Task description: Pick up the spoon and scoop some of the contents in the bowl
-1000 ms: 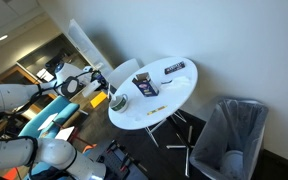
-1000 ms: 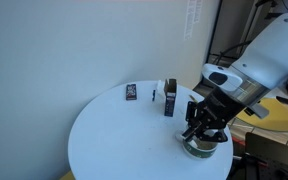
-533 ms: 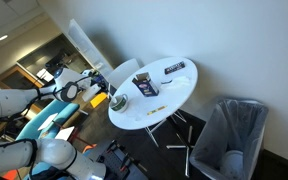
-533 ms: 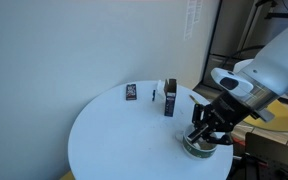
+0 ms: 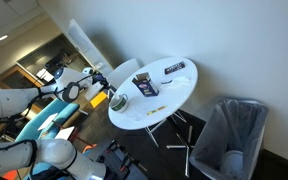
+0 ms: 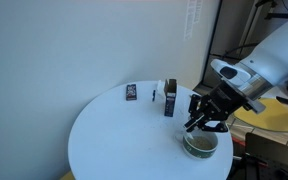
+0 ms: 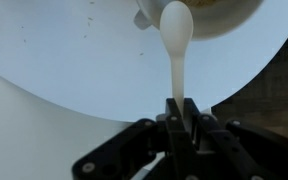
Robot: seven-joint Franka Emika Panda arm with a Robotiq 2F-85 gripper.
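My gripper (image 7: 181, 108) is shut on the handle of a white plastic spoon (image 7: 176, 45). In the wrist view the spoon's head lies over the rim of the small bowl (image 7: 214, 18) at the top edge. In an exterior view the bowl (image 6: 200, 143) sits near the table's edge, pale-rimmed with a dark greenish-brown inside, and my gripper (image 6: 205, 112) hangs just above it. In an exterior view the bowl (image 5: 118, 101) and gripper (image 5: 101, 84) show small at the table's near side.
The round white table (image 6: 114, 140) also carries a dark boxy object with a yellow patch (image 6: 170, 97) and a small dark flat item (image 6: 131, 92). A grey bin (image 5: 229, 135) stands beside the table. Chairs and the table's edge lie close to the bowl.
My gripper has moved a little sideways over the bowl with the spoon; half a second ago it was at the same height.
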